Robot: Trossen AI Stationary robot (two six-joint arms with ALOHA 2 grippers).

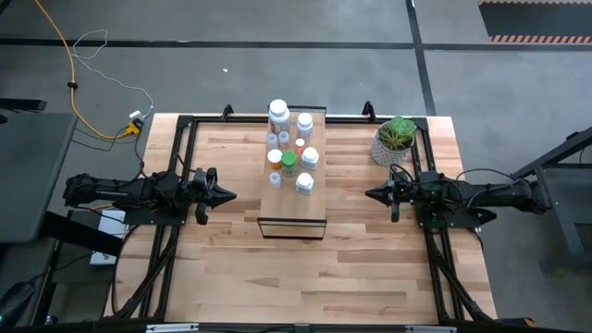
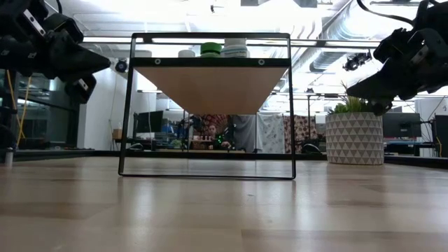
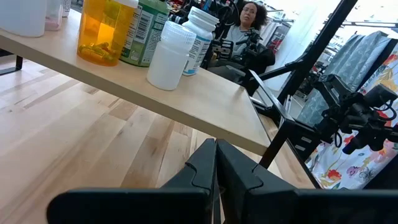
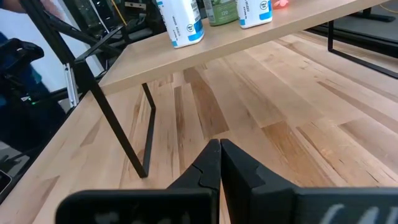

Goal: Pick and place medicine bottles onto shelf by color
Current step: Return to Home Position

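The shelf (image 1: 292, 199), a pale-wood plank on a thin black frame, stands in the middle of the table. Several medicine bottles stand on its far half: white ones (image 1: 278, 113), a green one (image 1: 289, 164) and an orange one (image 1: 275, 159). The left wrist view shows the orange bottle (image 3: 102, 31), the green one (image 3: 144, 31) and a white one (image 3: 169, 56) on the plank. My left gripper (image 1: 227, 195) hovers shut, left of the shelf. My right gripper (image 1: 373, 193) hovers shut, right of the shelf. Both point at the shelf and hold nothing.
A potted green plant (image 1: 396, 139) in a patterned white pot stands at the table's far right corner, just beyond my right arm. Bare tabletop (image 1: 296, 277) lies between the shelf and the near edge. A person (image 3: 249, 18) sits in the room beyond the table.
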